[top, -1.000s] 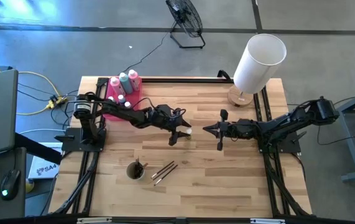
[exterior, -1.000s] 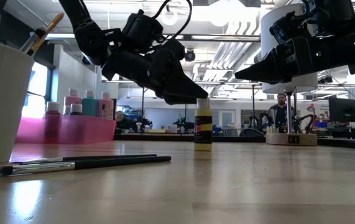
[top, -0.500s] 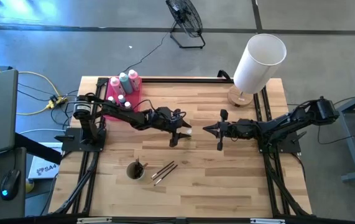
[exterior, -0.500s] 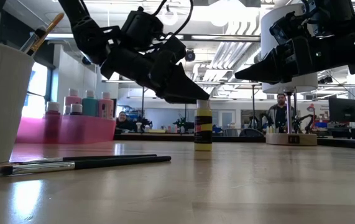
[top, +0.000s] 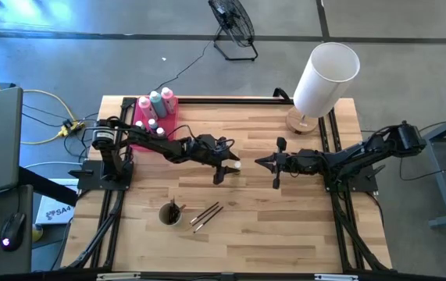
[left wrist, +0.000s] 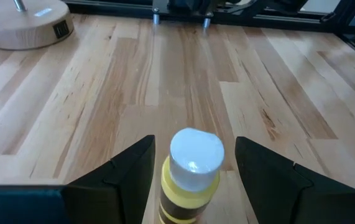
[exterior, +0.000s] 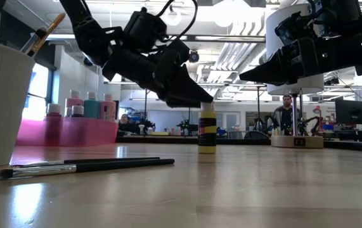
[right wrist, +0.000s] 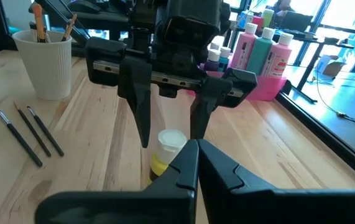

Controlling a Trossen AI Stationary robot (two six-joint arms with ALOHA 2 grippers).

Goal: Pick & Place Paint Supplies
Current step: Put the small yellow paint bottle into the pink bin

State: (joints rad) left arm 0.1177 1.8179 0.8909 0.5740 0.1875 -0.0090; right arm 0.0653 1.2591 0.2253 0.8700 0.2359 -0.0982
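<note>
While pink and teal squeeze bottles (top: 157, 101) fill the far-left pink plastic tray (top: 168, 121), the spread left gripper (top: 228, 166) straddles a small yellow white-capped paint bottle (left wrist: 189, 171), not yet gripped; right gripper (top: 274, 163) waits pressed together.

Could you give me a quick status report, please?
Left tool open, straddling the yellow paint bottle, not gripping. Right tool shut, hovering mid-table. Bottle upright; nothing in the way.

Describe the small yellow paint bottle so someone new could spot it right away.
Start at the wooden table and go to its middle, between the two arms. There the small yellow bottle with a white cap stands upright between the open left pincer's fingers, the only bottle outside the pink tray.
</note>
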